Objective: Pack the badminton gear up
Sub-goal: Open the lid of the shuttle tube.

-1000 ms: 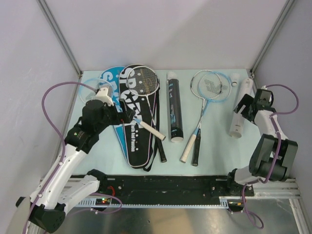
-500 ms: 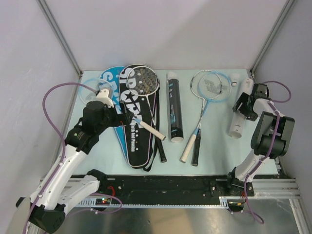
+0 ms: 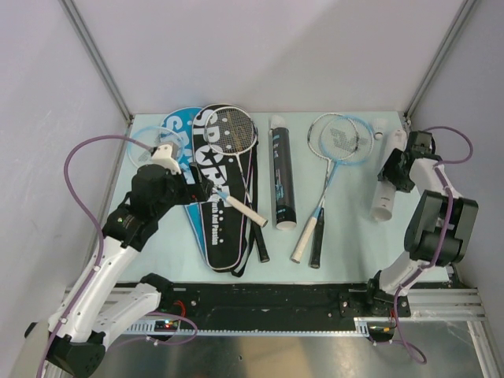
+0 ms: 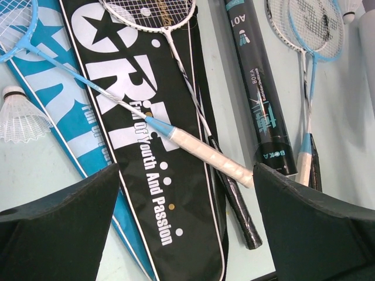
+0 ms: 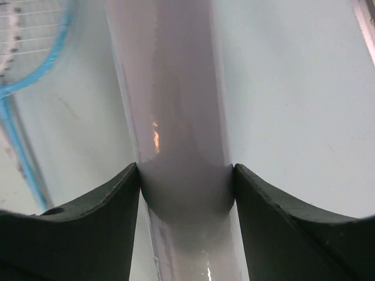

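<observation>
My left gripper [image 3: 206, 187] is open and hovers over the black "SPORT" cover [image 3: 216, 205], which fills the left wrist view [image 4: 146, 175] between its open jaws [image 4: 186, 170]. A blue-framed racket with a white handle [image 4: 205, 155] and a white-framed racket with a black handle [image 4: 237, 211] lie across that cover. The blue cover [image 3: 177, 134] lies under it on the left. A white shuttlecock [image 4: 17, 114] lies beside the blue cover. My right gripper [image 3: 395, 168] is shut on the white tube [image 3: 384, 197], with both fingers pressed on its sides [image 5: 170, 88].
The black tube [image 3: 282, 177] lies mid-table. Two more rackets [image 3: 335, 138] lie right of it, handles [image 3: 309, 244] toward the near edge. A small white shuttlecock [image 3: 381, 124] sits at the far right corner. Grey walls close in left, right and back.
My right arm's elbow has swung in toward the table and its wrist has shifted slightly toward the far end of the white tube. The left arm has hardly moved.
</observation>
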{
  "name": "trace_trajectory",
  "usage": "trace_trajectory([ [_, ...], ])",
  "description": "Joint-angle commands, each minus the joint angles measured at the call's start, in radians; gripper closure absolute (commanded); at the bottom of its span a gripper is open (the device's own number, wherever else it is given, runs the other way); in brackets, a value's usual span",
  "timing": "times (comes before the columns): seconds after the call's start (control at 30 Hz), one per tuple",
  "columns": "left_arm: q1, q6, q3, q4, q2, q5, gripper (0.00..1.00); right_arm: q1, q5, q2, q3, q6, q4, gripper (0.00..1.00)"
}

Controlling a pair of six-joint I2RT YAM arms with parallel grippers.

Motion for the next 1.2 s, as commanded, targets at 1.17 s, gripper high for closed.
trace_trajectory([
  [1.17,0.005,-0.712,-0.179,0.598,0.232,0.31,0.0,1.135,0.006,-0.476,-0.208,0.31,0.612,0.59],
])
